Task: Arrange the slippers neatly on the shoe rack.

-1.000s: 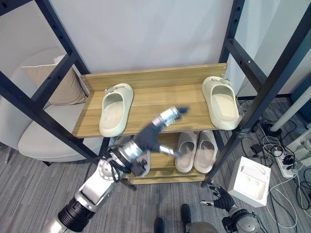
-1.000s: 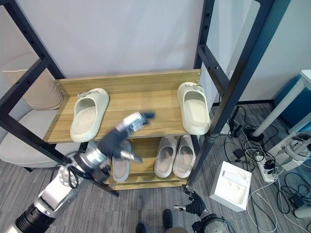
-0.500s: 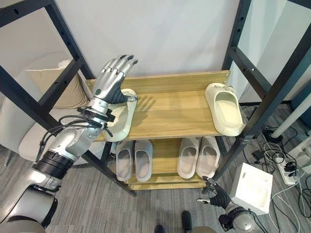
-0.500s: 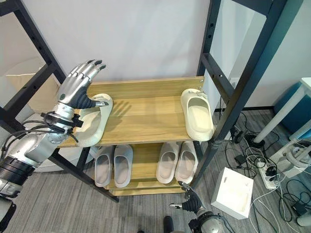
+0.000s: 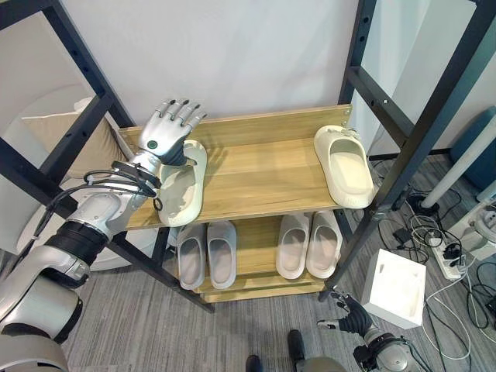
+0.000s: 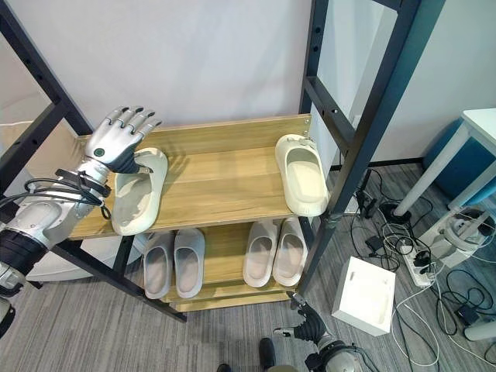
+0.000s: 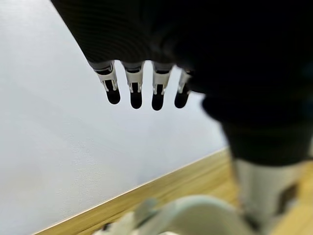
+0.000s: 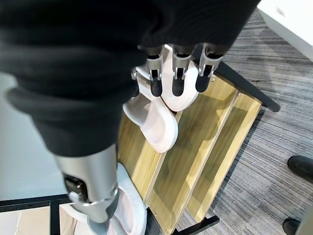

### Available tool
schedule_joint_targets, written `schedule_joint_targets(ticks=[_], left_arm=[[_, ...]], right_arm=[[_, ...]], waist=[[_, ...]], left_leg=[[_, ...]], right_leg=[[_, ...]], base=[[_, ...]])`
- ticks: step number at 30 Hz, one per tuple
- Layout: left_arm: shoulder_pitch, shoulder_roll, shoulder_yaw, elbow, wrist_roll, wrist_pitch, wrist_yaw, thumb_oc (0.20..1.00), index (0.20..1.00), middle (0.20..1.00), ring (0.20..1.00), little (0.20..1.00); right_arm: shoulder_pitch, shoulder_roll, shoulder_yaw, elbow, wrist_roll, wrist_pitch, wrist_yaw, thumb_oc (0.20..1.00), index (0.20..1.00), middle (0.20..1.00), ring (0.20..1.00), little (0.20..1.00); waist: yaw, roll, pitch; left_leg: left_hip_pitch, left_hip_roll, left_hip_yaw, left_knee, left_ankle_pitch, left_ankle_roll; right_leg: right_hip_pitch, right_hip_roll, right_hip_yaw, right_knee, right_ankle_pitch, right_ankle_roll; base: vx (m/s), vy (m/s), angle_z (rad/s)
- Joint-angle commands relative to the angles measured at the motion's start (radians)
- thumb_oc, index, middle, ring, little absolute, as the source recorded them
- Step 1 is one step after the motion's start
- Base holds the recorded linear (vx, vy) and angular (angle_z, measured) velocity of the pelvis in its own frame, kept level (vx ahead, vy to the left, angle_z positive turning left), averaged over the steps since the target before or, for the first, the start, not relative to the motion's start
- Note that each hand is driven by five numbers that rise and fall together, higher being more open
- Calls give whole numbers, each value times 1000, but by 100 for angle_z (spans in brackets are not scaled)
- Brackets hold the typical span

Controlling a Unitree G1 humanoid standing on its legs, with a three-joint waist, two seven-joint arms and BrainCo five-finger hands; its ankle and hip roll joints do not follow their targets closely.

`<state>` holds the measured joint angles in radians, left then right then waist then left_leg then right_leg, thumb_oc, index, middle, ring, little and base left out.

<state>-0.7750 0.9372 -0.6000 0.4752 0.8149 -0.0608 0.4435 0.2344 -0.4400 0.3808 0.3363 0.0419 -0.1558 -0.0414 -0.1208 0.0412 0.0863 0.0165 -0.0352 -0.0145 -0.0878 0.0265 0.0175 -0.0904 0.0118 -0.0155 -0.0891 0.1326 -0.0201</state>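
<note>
Two cream slippers lie on the rack's top wooden shelf (image 5: 256, 174): one at the left end (image 5: 184, 186), one at the right end (image 5: 345, 164), far apart. My left hand (image 5: 167, 133) is open with fingers spread, hovering over the far end of the left slipper, thumb close by its strap. In the left wrist view the straight fingers (image 7: 134, 93) point at the white wall above that slipper (image 7: 186, 215). My right hand (image 5: 353, 318) hangs low near the floor, fingers relaxed and open, holding nothing.
Two more pairs of slippers (image 5: 205, 254) (image 5: 308, 244) sit on the lower shelf. Black frame posts (image 5: 387, 101) flank the rack. A pale armchair with a cushion (image 5: 46, 132) stands left. A white box (image 5: 399, 287) and a power strip with cables (image 5: 453, 263) lie on the floor at right.
My left arm has swung across from the middle of the rack to the left slipper on the top shelf, then dropped a little closer to it. The camera has shifted.
</note>
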Motion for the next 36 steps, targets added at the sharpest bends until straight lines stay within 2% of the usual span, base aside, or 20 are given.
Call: schedule_joint_targets(ticks=[1, 5, 8, 10, 21, 27, 29, 30, 36], left_arm=[[-133, 45, 0, 130, 39, 70, 18, 1000, 1000, 1000, 1000, 1000], [-92, 54, 85, 70, -15, 68, 52, 1000, 1000, 1000, 1000, 1000], [29, 39, 228, -20, -45, 78, 103, 1000, 1000, 1000, 1000, 1000], [47, 37, 245, -32, -43, 81, 107, 1000, 1000, 1000, 1000, 1000], [63, 20, 238, 10, -41, 85, 113, 1000, 1000, 1000, 1000, 1000], [-17, 24, 120, 100, 26, 101, 64, 1000, 1000, 1000, 1000, 1000], [-59, 22, 71, 140, 37, 98, 45, 865, 865, 865, 865, 865], [-102, 19, 18, 177, 46, 94, 21, 200, 200, 200, 200, 200], [-164, -2, -78, 264, 57, 75, -23, 200, 200, 200, 200, 200]], right_arm=[[-11, -6, -20, -86, 23, -64, -12, 1000, 1000, 1000, 1000, 1000], [-6, 10, -23, -78, 23, -58, -17, 1000, 1000, 1000, 1000, 1000], [5, 27, -30, -68, 9, -54, -25, 1000, 1000, 1000, 1000, 1000], [8, 28, -29, -68, 4, -54, -27, 1000, 1000, 1000, 1000, 1000], [-7, 29, -19, -63, -11, -57, -39, 1000, 1000, 1000, 1000, 1000], [-11, 15, -16, -70, -9, -60, -39, 1000, 1000, 1000, 1000, 1000], [-14, 9, -17, -72, -5, -61, -39, 1000, 1000, 1000, 1000, 1000], [-17, 4, -20, -75, -1, -59, -41, 1000, 1000, 1000, 1000, 1000], [-7, -3, -30, -76, 14, -58, -40, 1000, 1000, 1000, 1000, 1000]], waist=[[-25, -10, 1], [-19, -12, 3], [-7, -16, 0], [-6, -15, -1], [-3, -12, 6], [-15, -8, 10], [-20, -6, 14], [-26, -5, 16], [-44, -2, 15]], left_leg=[[58, 17, -10, 1, -172, 5], [55, 15, -9, 1, -171, 6], [56, 13, -14, 1, -174, 6], [57, 13, -16, 1, -174, 6], [59, 12, -20, 1, -175, 6], [55, 12, -16, 1, -177, 5], [53, 13, -13, 1, -176, 5], [51, 14, -7, 1, -176, 5], [48, 16, 12, 1, -180, 7]], right_leg=[[157, -61, 16, 14, -250, 104], [155, -62, 14, 10, -249, 104], [163, -63, 10, 4, -251, 100], [166, -63, 7, 3, -252, 100], [170, -64, -1, 2, -252, 99], [163, -63, -3, 2, -251, 101], [159, -63, -1, 3, -251, 102], [154, -63, 3, 4, -250, 103], [140, -61, 21, 7, -248, 109]], base=[[0, 0, 0], [8, -2, 0], [17, -4, -5], [11, -3, -4], [12, -4, 4], [5, -1, 0], [0, 0, 0], [0, 0, 0], [11, -2, -11]])
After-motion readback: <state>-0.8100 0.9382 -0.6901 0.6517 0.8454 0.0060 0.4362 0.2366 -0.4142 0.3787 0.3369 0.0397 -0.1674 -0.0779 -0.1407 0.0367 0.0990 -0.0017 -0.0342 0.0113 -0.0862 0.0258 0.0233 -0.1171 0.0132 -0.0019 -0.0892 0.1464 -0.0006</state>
